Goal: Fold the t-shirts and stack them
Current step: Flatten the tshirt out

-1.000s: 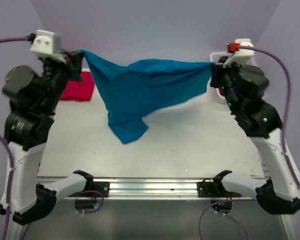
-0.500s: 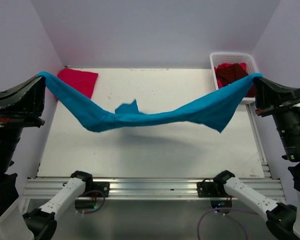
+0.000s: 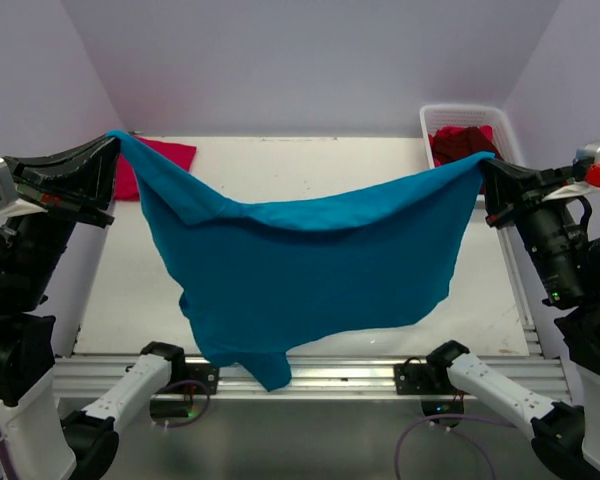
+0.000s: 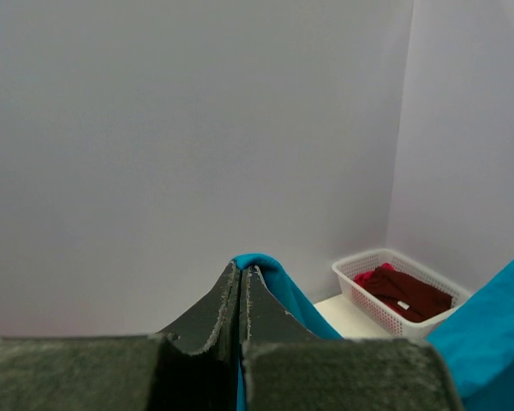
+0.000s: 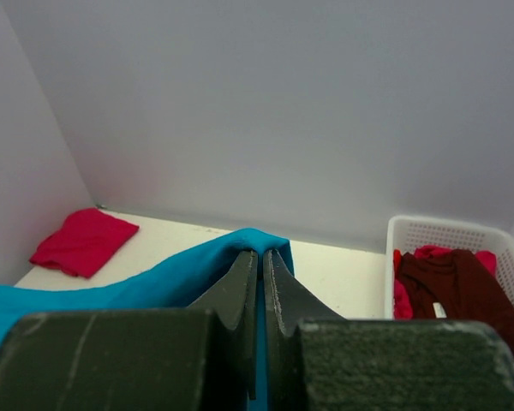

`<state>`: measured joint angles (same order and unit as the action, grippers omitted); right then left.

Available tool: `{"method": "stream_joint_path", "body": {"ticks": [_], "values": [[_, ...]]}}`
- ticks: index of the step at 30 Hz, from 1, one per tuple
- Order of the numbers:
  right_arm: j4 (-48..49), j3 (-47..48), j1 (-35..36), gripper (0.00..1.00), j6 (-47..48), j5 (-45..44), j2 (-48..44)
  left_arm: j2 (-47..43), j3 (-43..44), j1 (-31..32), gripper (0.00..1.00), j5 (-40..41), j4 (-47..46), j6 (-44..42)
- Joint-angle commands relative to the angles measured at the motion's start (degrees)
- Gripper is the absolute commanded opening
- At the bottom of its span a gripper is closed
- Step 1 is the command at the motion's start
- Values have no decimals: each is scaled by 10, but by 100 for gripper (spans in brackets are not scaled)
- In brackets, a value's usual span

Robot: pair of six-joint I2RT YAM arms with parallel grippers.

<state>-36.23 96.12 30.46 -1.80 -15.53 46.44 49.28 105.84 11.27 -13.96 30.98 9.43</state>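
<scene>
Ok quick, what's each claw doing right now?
Left claw: closed, holding the teal t-shirt by one corner.
Right claw: closed, holding the same shirt's other corner.

right end effector (image 5: 260,255) pinching teal t-shirt (image 5: 167,278) | red shirt (image 5: 84,241) folded left | basket (image 5: 450,233) right

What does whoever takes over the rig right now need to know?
Left gripper: shut on one upper end of the teal shirt.
Right gripper: shut on the other end.
The shirt hangs spread in the air between them, above the table.
Done: red shirt lies folded at the far-left corner.
Left: lay the teal one flat, fold it, probably stack it on the red; then the maroon shirt, in the white basket.
</scene>
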Motion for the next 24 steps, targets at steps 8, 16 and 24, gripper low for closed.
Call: {"method": "stream_joint_path", "body": {"ticks": [8,16,24], "values": [[3,-8,1,0,39,-57,41,19,-26,-14,0,9,-16,-15],[34,-6,0,0,56,-164,232,128,-131,-14,0,69,-99,-36],[22,95,2,0,49,-111,295,176,-57,29,0,99,-84,-60]]}}
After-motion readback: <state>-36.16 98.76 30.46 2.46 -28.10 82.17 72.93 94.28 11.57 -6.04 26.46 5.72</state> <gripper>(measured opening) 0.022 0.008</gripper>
